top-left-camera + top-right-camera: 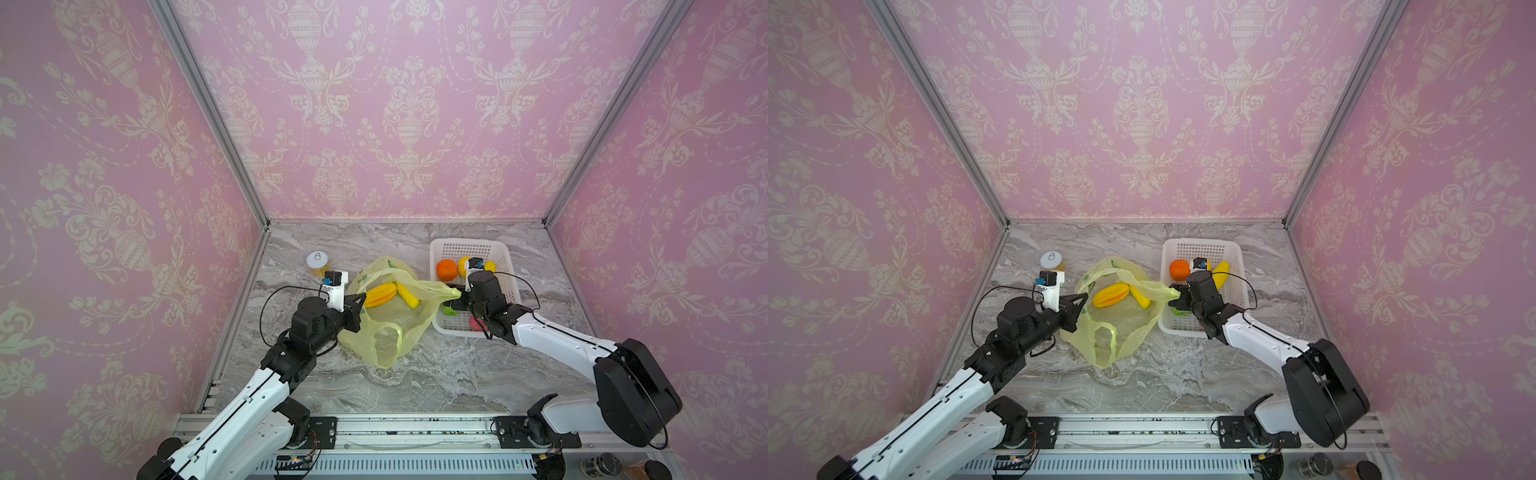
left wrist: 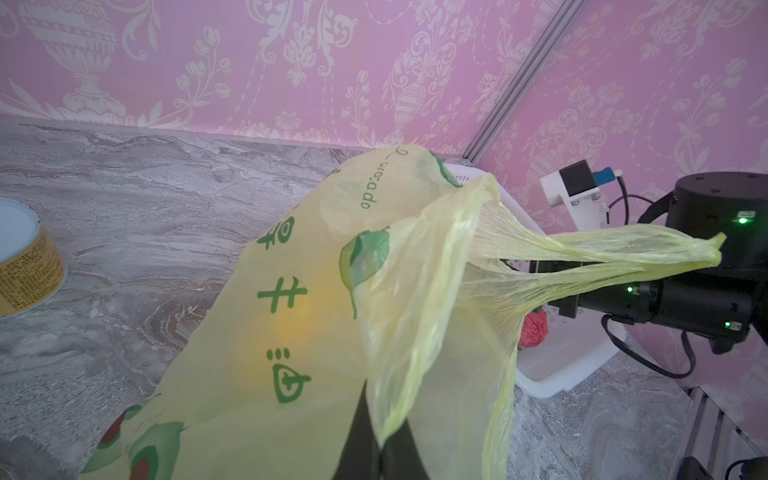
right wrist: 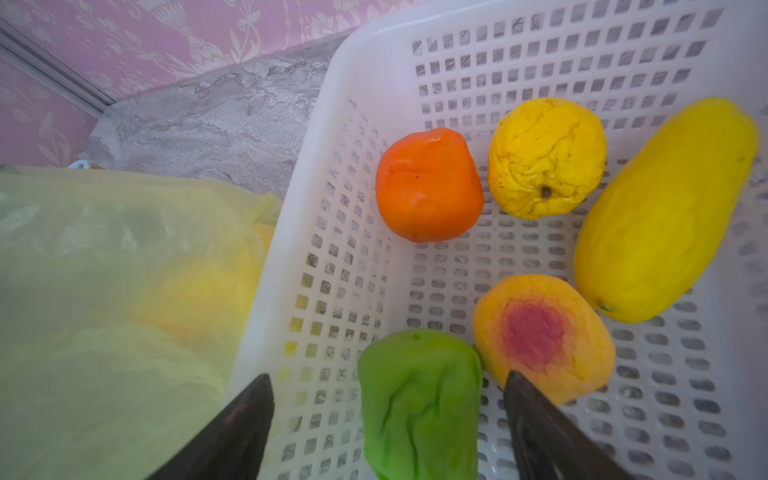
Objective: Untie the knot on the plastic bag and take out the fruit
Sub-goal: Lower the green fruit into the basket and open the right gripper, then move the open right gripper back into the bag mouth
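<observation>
Your left gripper point(image 2: 380, 424) has its fingers pressed together on a fold of the plastic bag point(image 1: 390, 320), pinching the thin rim on the bag's left side and holding it up off the marble table point(image 1: 415, 374). Your right gripper point(image 3: 390, 376) is moving, spread wide, above the white basket point(image 1: 469, 242) and the green fruit point(image 3: 419, 403), and it grips nothing. Out from the left pinch, the bag's mouth gapes open. Inside it, in both top views, lie a long yellow-orange fruit point(image 1: 380, 294) and a smaller yellow fruit point(image 1: 406, 296), touching each other. The bag's two loops are apart: the near handle point(image 1: 388, 336) arches up at the bag's near side, and the far handle point(image 1: 444, 291) is drawn taut across to your right arm, its tip against the black wrist. You cannot tell from these views whether it is caught there. In the basket the peach point(image 3: 544, 336) sits just beside the green fruit. The orange point(image 3: 428, 185), the lemon point(image 3: 546, 158) and a long yellow fruit point(image 3: 665, 208) lie in the farther half. A red knobbly fruit point(image 2: 534, 330) shows behind the stretched handle in the left wrist view. The jar point(image 1: 318, 262) stands on the table beyond your left gripper, apart from the bag.
</observation>
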You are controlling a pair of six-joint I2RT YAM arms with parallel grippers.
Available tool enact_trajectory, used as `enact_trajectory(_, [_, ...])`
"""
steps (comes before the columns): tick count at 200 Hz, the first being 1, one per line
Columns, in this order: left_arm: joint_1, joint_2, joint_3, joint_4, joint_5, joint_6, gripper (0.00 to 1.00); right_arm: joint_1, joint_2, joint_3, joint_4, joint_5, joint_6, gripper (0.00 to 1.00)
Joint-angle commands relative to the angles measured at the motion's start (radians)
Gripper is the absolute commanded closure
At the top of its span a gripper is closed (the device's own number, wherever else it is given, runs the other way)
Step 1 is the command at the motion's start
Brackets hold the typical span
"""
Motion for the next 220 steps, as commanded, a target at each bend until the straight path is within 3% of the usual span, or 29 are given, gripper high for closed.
enact_trajectory(1, [-0.006, 0.002, 0.001, 0.010, 0.006, 0.002, 0.98, 0.001, -0.131, -0.054, -0.020, 0.062, -0.017, 0.17])
enact_trajectory(23, [-0.006, 0.007, 0.004, 0.012, 0.013, 0.000, 0.98, 0.002, -0.316, -0.117, -0.024, 0.078, -0.014, 0.29])
enact_trajectory(41, [-0.006, 0.004, 0.002, 0.012, 0.010, 0.001, 0.98, 0.035, -0.457, -0.136, -0.038, 0.052, -0.044, 0.33])
enact_trajectory(65, [-0.005, 0.003, 0.003, 0.011, 0.011, 0.000, 0.98, 0.193, -0.575, -0.099, -0.089, 0.124, -0.141, 0.36])
enact_trajectory(92, [-0.005, -0.001, 0.005, 0.010, 0.018, -0.003, 0.98, 0.388, -0.586, -0.072, -0.043, 0.167, -0.239, 0.40])
enact_trajectory(118, [-0.006, -0.010, 0.003, 0.010, 0.021, -0.006, 0.98, 0.545, -0.474, -0.012, -0.001, 0.188, -0.313, 0.43])
enact_trajectory(139, [-0.006, -0.011, 0.002, 0.011, 0.020, -0.006, 0.98, 0.603, -0.334, 0.059, 0.002, 0.152, -0.336, 0.46])
enact_trajectory(165, [-0.006, -0.012, 0.004, 0.010, 0.023, -0.007, 0.98, 0.606, -0.126, 0.153, -0.017, 0.126, -0.305, 0.55])
enact_trajectory(186, [-0.006, -0.020, 0.002, 0.009, 0.022, -0.008, 0.98, 0.600, -0.017, 0.178, 0.000, 0.161, -0.279, 0.60])
enact_trajectory(220, [-0.006, -0.019, 0.001, 0.012, 0.022, -0.009, 0.98, 0.537, 0.136, 0.234, -0.010, 0.125, -0.216, 0.67])
